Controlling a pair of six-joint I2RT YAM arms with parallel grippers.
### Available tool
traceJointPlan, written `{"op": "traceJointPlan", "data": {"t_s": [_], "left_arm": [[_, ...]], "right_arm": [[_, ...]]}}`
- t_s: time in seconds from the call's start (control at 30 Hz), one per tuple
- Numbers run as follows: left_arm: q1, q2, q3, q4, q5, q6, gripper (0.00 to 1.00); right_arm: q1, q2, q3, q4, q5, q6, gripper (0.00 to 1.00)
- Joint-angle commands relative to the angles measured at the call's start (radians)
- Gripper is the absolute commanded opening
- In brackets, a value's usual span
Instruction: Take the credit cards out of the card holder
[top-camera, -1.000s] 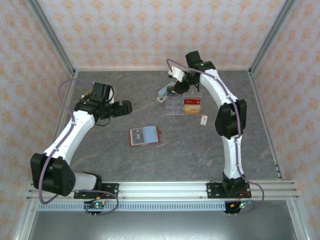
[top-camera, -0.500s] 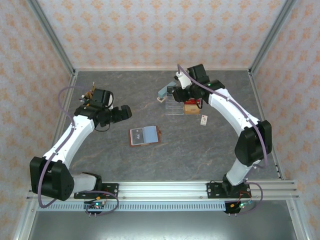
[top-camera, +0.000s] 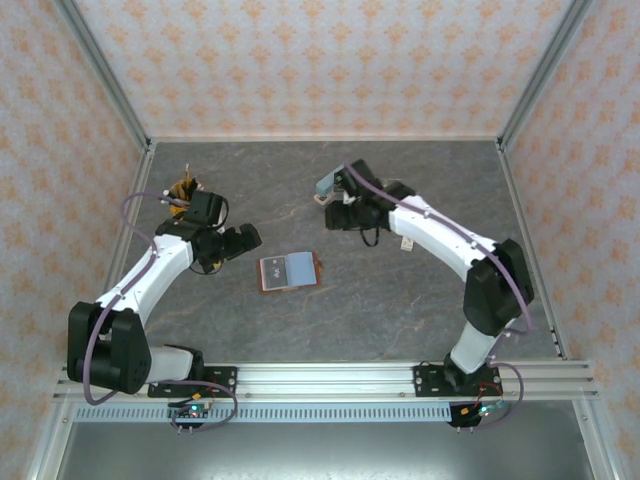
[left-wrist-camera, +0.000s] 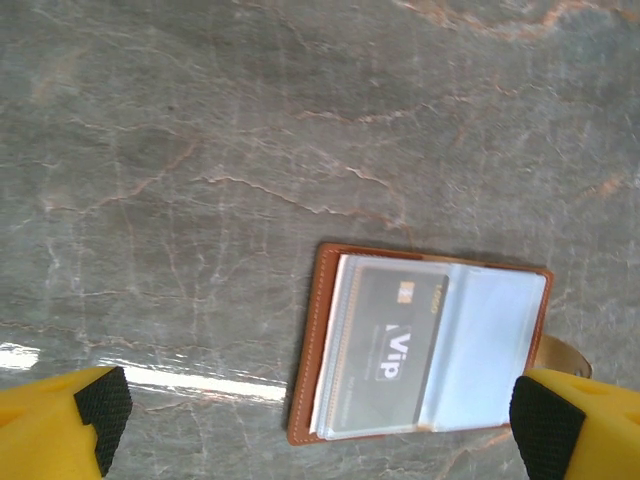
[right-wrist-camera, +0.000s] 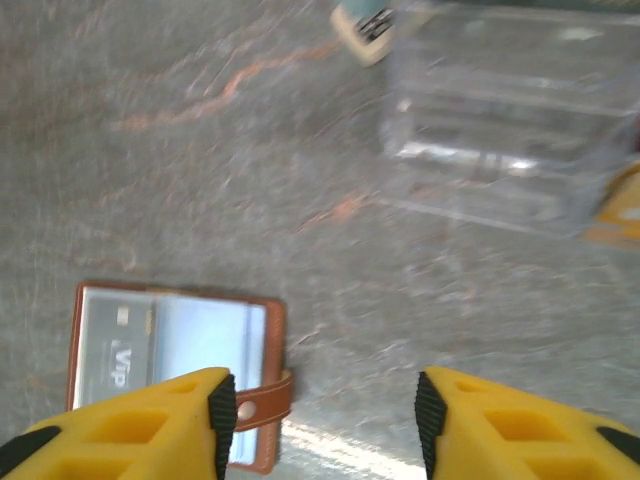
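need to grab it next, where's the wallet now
In the top view the wallet lies open on the table, between the left hand and right hand.

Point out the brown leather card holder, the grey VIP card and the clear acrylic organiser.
Brown leather card holder (left-wrist-camera: 490, 350), left wrist view: its pale right-hand pocket.
Grey VIP card (left-wrist-camera: 398, 352), left wrist view: its lettering.
Clear acrylic organiser (right-wrist-camera: 505, 120), right wrist view: its middle.
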Motion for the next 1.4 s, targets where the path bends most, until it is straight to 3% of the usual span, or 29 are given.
{"op": "traceJointPlan", "data": {"t_s": [0.0,0.27,0.53,1.37], "left_arm": [[0.042,0.005,-0.011,-0.004,-0.032,-0.024,1.00],[0.109,-0.022,-0.026,-0.017,-0.074,-0.027,1.00],[0.125,-0.035,-0.016,-0.021,-0.109,-0.057,1.00],[0.129,0.036,-0.076,0.031,0.146,-0.047,0.94]], "right_arm": [[0.078,0.077,0.059,0.006,0.055,0.056,0.55],[0.221,0.293,0.240,-0.044,0.089,0.063,0.58],[0.255,0.440,0.355,-0.110,0.092,0.072,0.58],[0.257,0.582,0.396,-0.194,0.129,0.068,0.57]]}}
